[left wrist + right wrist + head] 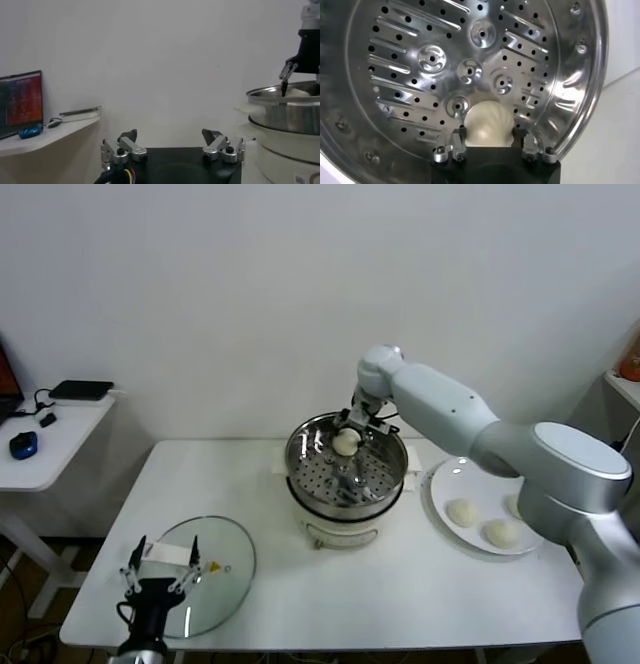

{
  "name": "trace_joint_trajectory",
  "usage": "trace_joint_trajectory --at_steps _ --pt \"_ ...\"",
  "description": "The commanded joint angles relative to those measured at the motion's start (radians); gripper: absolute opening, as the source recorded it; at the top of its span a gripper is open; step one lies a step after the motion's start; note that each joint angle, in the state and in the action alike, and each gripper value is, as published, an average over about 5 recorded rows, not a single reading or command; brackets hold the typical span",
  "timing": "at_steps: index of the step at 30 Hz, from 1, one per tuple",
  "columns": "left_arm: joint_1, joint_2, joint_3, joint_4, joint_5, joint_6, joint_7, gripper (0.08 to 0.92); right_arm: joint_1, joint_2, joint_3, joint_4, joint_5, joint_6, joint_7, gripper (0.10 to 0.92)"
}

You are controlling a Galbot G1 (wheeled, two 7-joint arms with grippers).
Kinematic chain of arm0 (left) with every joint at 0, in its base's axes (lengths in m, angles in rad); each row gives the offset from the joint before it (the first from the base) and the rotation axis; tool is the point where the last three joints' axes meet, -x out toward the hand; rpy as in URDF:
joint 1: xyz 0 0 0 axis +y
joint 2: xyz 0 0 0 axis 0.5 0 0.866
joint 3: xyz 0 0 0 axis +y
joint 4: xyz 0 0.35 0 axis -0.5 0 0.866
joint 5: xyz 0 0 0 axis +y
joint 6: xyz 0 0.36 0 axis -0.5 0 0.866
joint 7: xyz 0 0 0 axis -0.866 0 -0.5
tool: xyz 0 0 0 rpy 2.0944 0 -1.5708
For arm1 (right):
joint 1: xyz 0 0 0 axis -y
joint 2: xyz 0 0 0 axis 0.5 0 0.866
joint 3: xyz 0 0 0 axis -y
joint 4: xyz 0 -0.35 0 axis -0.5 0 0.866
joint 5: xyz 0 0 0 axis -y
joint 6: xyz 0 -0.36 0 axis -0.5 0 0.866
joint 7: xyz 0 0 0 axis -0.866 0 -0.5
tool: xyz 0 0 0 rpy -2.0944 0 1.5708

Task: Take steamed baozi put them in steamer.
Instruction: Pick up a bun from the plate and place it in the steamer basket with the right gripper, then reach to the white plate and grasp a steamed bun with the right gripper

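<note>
1 smooth cream-white baozi (488, 123) in shiny perforated steamer (395, 65), between right gripper (489, 149) fingers

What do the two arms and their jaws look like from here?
The right arm is glossy white with rounded joints, ending in a black right gripper with black-tipped silver fingers. The left gripper is black with black-tipped silver jaws; coloured wires show at its base.

Third plate baozi (516, 506) half hidden behind right arm.

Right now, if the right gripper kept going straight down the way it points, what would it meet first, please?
Probably the baozi between the right gripper's open fingers, then the steamer's perforated floor beneath it; depth is hard to judge.
</note>
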Motion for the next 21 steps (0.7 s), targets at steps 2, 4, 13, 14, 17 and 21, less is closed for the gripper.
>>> trace_joint_trajectory --at_steps 2,4,13,14,17,21 --pt "0.000 -0.001 0.001 0.000 0.000 0.000 0.000 0.823 -0.008 0.003 0.012 -0.009 -0.020 0.009 -0.003 0.798" --pt "0.001 -0.001 0.000 -0.001 0.001 0.000 -0.001 0.823 -0.006 0.001 0.014 -0.006 -0.019 0.011 -0.005 0.816" --pt "0.008 -0.002 -0.002 -0.003 0.001 -0.002 -0.003 0.823 0.058 -0.074 -0.022 0.115 0.113 -0.002 -0.061 0.823" --pt "0.008 -0.002 -0.002 -0.003 0.001 -0.003 -0.003 0.823 0.073 -0.092 -0.037 0.138 0.145 -0.010 -0.070 0.823" --pt "0.009 -0.002 -0.002 -0.004 0.002 -0.001 -0.003 0.823 0.120 -0.152 -0.082 0.214 0.242 -0.046 -0.090 0.823" --pt "0.008 0.002 -0.002 -0.006 0.005 0.004 -0.003 0.823 0.186 -0.243 -0.129 0.321 0.372 -0.125 -0.101 0.823"
